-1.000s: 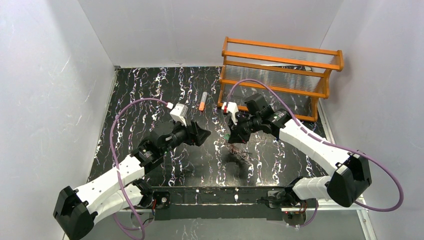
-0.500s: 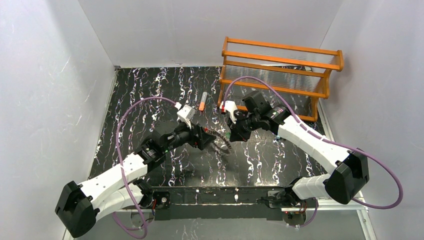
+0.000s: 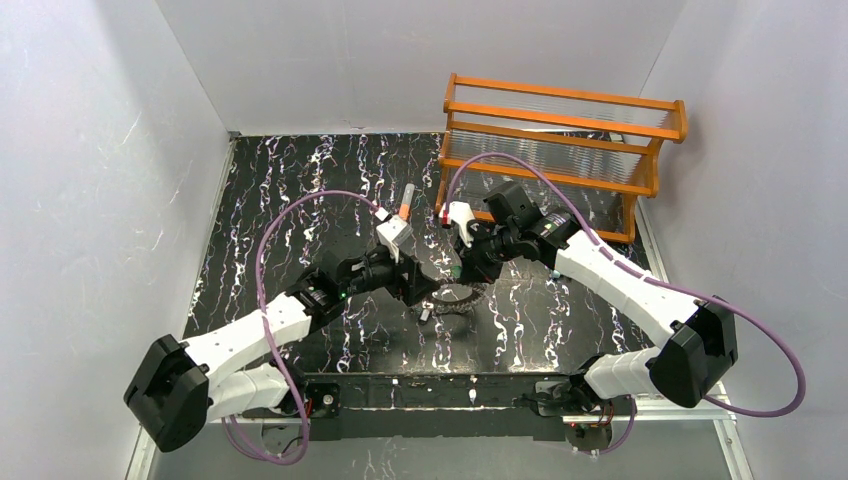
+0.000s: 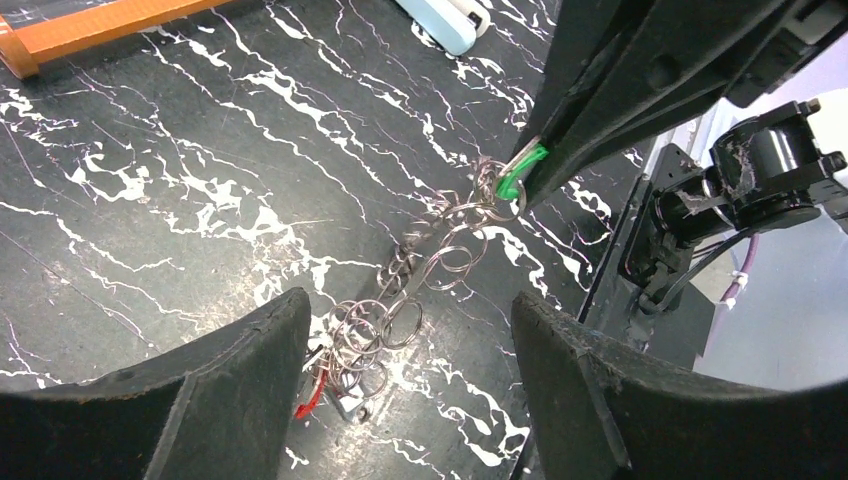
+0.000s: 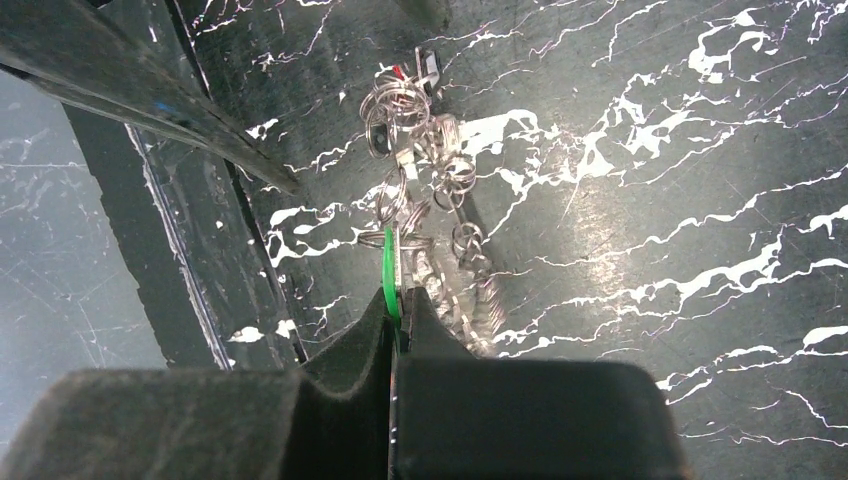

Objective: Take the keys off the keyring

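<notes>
The keyring (image 4: 405, 290) is a chain of several small linked metal rings, seen in the top view as a grey toothed loop (image 3: 453, 299). My right gripper (image 5: 398, 300) is shut on the green key (image 5: 390, 268) at the chain's upper end; the green key (image 4: 520, 170) also shows in the left wrist view. From there the rings (image 5: 405, 150) hang above the table. A red key (image 4: 310, 398) and a dark-and-white key (image 4: 348, 404) hang at the chain's lower end. My left gripper (image 4: 410, 305) is open, its fingers either side of that lower end, touching nothing.
An orange wooden rack (image 3: 560, 150) stands at the back right. An orange-and-grey tube (image 3: 405, 203) lies behind the grippers. A pale white-blue clip (image 4: 440, 15) lies on the black marbled table (image 3: 300, 180). The table's front rail (image 3: 430, 390) runs below the arms.
My left arm has brought its open gripper slightly right and back, over the chain's lower end. The right gripper has barely moved, still holding the green key.
</notes>
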`<state>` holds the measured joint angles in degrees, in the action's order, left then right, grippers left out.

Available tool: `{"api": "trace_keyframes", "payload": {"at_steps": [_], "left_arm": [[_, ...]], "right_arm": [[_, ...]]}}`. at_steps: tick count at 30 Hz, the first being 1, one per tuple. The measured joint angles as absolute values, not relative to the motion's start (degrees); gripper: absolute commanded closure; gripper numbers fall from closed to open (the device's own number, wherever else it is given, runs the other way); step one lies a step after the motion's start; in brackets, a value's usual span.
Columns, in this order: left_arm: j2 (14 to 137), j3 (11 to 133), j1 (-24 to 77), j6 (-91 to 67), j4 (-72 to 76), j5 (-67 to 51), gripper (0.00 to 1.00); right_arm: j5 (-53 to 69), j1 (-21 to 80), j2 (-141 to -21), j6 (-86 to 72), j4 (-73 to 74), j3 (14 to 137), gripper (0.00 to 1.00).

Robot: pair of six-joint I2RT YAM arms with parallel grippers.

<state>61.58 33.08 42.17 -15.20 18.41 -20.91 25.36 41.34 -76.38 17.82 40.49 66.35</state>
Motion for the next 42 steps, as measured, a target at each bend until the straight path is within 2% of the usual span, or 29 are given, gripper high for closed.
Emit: {"api": "trace_keyframes", "payload": {"at_steps": [10,20,25,30,36,42], "left_arm": [[64.6,33.1,43.0,-15.1,19.7,-17.5,0.26],[65.5,35.7,44.8,-9.3,17.6,-15.9,0.34],[65.5,38.7,44.8,-2.6,15.3,-17.7,0.26],[65.9,39.1,44.8,2.8,14.1,-21.3,0.25],[67.8,39.2,44.8,6.6,14.1,-26.6,0.32],[72.3,42.6,44.8,8.3,14.1,-32.6,0.45]], "right_arm": [[25.2,41.4,-76.2,14.5,38.9,66.2,0.99],[25.6,41.6,-72.7,13.5,37.5,62.7,0.99],[25.6,41.6,-71.2,15.5,37.6,62.5,0.99],[25.6,41.6,-70.8,18.3,37.6,62.4,0.99],[25.7,41.6,-70.3,20.7,37.6,61.9,0.99],[26.2,41.6,-70.2,22.2,37.5,61.3,0.99]]}}
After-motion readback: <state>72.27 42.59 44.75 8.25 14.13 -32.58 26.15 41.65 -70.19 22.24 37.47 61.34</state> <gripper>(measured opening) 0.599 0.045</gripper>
